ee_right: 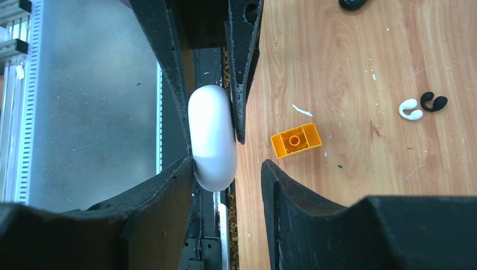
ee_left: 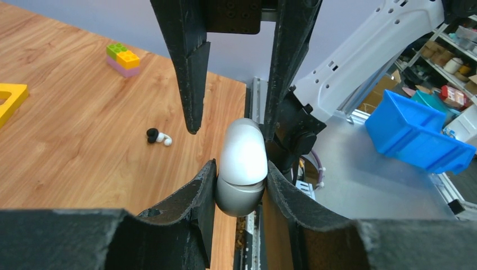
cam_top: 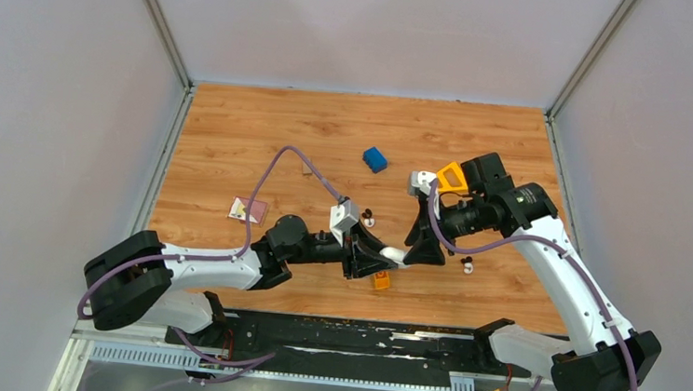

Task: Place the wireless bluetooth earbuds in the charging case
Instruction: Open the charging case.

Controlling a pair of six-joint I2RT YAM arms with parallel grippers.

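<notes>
The white oval charging case [ee_left: 242,160] is lifted off the table, lid shut, with its seam showing. My left gripper [ee_left: 241,165] is shut on it; from above it shows [cam_top: 375,254] near the table's front middle. My right gripper [ee_right: 226,163] is open around the same case [ee_right: 212,138]: one finger [ee_right: 180,174] lies against it, the other stands apart. One black-and-white earbud [cam_top: 368,219] lies behind the grippers and shows in the right wrist view [ee_right: 422,106]. The other earbud [cam_top: 467,266] lies to the right and shows in the left wrist view [ee_left: 158,136].
An orange block [cam_top: 381,280] lies just in front of the grippers, also in the right wrist view [ee_right: 295,140]. A blue block [cam_top: 375,158] is further back. A pink-and-yellow piece [cam_top: 248,209] lies left. A stacked green, yellow and pink brick [ee_left: 122,58] shows in the left wrist view.
</notes>
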